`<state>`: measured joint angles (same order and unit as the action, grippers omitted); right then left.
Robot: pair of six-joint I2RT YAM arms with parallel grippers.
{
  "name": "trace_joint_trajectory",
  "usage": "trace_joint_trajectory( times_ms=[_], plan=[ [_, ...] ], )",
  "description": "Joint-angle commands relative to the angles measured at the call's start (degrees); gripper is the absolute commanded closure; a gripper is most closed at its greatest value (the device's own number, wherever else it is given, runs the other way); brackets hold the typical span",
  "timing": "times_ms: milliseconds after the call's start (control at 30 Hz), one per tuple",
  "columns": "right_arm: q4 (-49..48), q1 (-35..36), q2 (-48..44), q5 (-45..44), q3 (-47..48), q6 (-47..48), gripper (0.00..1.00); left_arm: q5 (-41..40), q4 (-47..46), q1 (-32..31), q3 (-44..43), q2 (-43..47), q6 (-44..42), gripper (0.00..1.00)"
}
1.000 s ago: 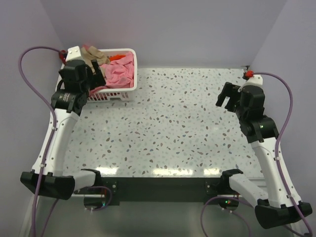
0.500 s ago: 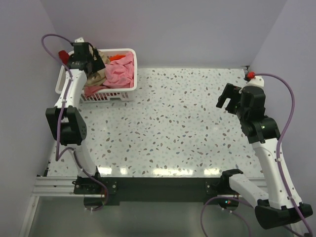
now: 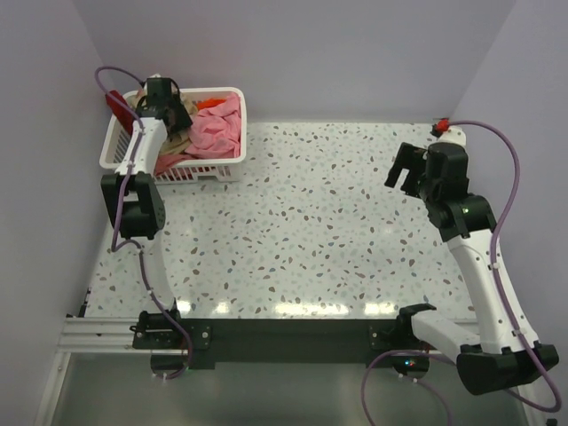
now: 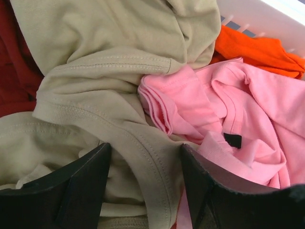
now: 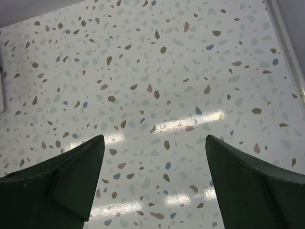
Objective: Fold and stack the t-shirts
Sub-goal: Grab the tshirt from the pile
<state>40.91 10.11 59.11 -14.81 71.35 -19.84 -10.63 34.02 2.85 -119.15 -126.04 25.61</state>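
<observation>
1. Your left arm (image 3: pixel 135 169) reaches into the white slatted basket (image 3: pixel 213 169), which sits at the far left corner of the speckled surface (image 3: pixel 311 231).
2. The left jaws stand apart, astride a hemmed fold of the tan t-shirt (image 4: pixel 95 71). The cloth fills the gap between them (the wrist view does not show whether they press on it).
3. The tan t-shirt lies heaped on top of the pile, on the side of the basket nearest the left wall.
4. The pink t-shirt (image 4: pixel 238 109) touches the tan one, with its bunched edge tucked against the tan hem.
5. The orange t-shirt (image 4: pixel 257 47) lies beyond the pink one, against the basket's white wall. The dark red t-shirt (image 4: pixel 14 71) shows at the edge of the wrist view, partly under the tan cloth.
6. Every t-shirt you can see is crumpled and in the basket, though the dark red one sticks out over the left rim.
7. Your right arm (image 3: pixel 470 240) is at the right side, well apart from the basket. The right jaws are spread wide with nothing between them, and they hang above the surface.
</observation>
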Motion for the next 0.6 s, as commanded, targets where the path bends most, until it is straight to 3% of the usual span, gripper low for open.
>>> trace_joint_trajectory(
  times_ms=[0, 67, 200, 267, 300, 567],
  plan=[
    [-0.9, 0.0, 0.7, 0.9, 2.6, 0.9, 0.1, -0.1, -0.1, -0.4, 0.0, 0.4, 1.2, 0.37],
    [-1.4, 0.1, 1.3, 1.3, 2.7, 1.0, 0.1, -0.2, 0.3, -0.6, 0.8, 0.4, 1.3, 0.43],
    [-2.1, 0.1, 1.9, 1.5, 2.7, 0.8, 0.1, -0.1, 0.7, -0.6, 1.7, 1.6, 1.4, 0.77],
    [-2.3, 0.0, 2.3, 1.7, 2.8, 0.8, 0.1, -0.4, 0.6, -0.6, 1.6, 3.2, 1.3, 0.88],
    [-2.3, 0.1, 2.5, 1.8, 2.8, 0.7, 0.1, -0.1, 0.6, -0.6, 1.4, 3.6, 1.1, 1.0],
    [-3.1, 0.1, 3.9, 3.3, 3.8, 1.1, 0.09, 3.7, -0.3, -0.6, -3.5, 13.8, 0.9, 1.0]
  ],
)
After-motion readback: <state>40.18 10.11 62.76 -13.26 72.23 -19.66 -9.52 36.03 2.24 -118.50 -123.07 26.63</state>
